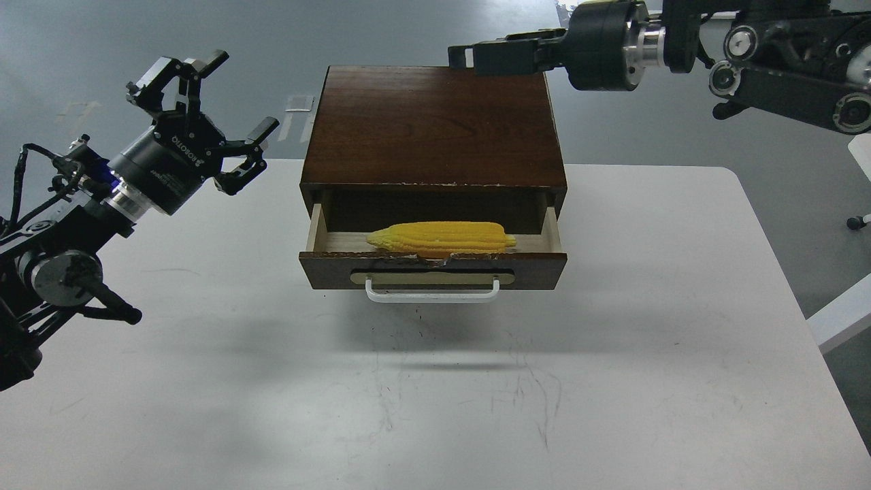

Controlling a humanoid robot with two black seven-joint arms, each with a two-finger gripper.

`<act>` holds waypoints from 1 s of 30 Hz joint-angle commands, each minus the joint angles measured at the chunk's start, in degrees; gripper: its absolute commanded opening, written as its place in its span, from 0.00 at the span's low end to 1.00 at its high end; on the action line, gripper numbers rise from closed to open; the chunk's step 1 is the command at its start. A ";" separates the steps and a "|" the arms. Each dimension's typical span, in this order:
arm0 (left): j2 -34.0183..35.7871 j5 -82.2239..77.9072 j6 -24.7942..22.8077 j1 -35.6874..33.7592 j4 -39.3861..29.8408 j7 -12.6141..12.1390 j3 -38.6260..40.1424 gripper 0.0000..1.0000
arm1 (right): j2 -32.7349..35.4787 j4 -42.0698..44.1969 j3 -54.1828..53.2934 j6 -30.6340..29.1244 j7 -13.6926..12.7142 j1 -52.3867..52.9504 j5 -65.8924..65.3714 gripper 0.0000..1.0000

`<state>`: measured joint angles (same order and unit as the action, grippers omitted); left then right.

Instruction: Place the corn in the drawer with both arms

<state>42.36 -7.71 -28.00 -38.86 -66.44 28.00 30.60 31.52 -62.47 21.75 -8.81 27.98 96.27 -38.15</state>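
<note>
— Now, what do your grippers show?
— Your left gripper (pixel 204 112) is spread wide, empty; right gripper (pixel 469 56), by the box (pixel 429 122), unclear.
— And the corn (pixel 441 238)?
— Lying in the open drawer (pixel 435 269), long axis left-right, tip left. Likely next: push the handle (pixel 433 291) squarely.

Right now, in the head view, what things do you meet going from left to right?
Left hand, open and empty → corn lying in the open drawer → right hand, fingers together over the box's back right corner.
</note>
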 commanded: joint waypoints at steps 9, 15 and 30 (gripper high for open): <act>-1.23 -0.29 0.00 1.33 0.08 0.00 -0.01 0.98 | 7.16 4.19 -28.68 0.28 0.02 -33.85 24.87 0.95; -1.32 -0.38 0.00 2.47 0.08 0.00 0.08 0.98 | 5.49 7.27 -32.64 -0.51 0.02 -43.53 34.10 0.96; -1.67 -0.38 0.00 3.00 0.08 0.00 0.60 0.98 | 2.15 6.75 -33.17 -0.51 0.02 -47.14 36.57 1.00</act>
<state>40.73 -8.09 -28.00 -35.95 -66.36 28.00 31.00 33.95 -55.66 -11.32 -9.26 28.00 49.12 -1.55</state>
